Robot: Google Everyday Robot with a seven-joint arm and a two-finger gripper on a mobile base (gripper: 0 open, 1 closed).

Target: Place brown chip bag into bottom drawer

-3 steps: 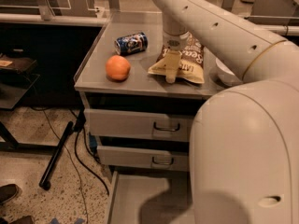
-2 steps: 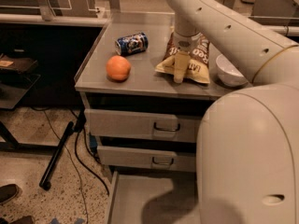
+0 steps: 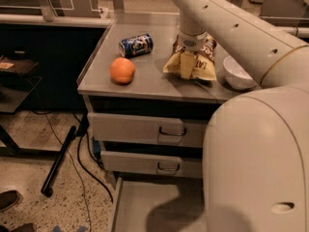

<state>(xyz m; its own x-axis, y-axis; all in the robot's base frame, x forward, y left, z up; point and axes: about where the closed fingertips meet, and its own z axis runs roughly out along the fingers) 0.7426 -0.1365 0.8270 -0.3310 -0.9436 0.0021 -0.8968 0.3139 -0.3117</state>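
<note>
The brown chip bag (image 3: pixel 203 64) sits on the grey cabinet top (image 3: pixel 145 83), right of centre, its brown and tan foil bunched upward. My gripper (image 3: pixel 186 65) comes down from the arm above and is shut on the bag's front, with a pale finger (image 3: pixel 186 67) showing against the foil. The bottom drawer (image 3: pixel 145 209) is pulled open below, and its flat grey floor shows. My arm's big white body hides the drawer's right part.
An orange (image 3: pixel 122 70) and a blue drink can (image 3: pixel 136 45) lie on the cabinet top left of the bag. A white bowl (image 3: pixel 239 74) stands to its right. Two upper drawers (image 3: pixel 140 129) are shut. Cables and a black bar (image 3: pixel 58 161) lie on the floor at the left.
The gripper and the chip bag have shifted together a little to the right on the cabinet top. The orange, can and drawers have not moved.
</note>
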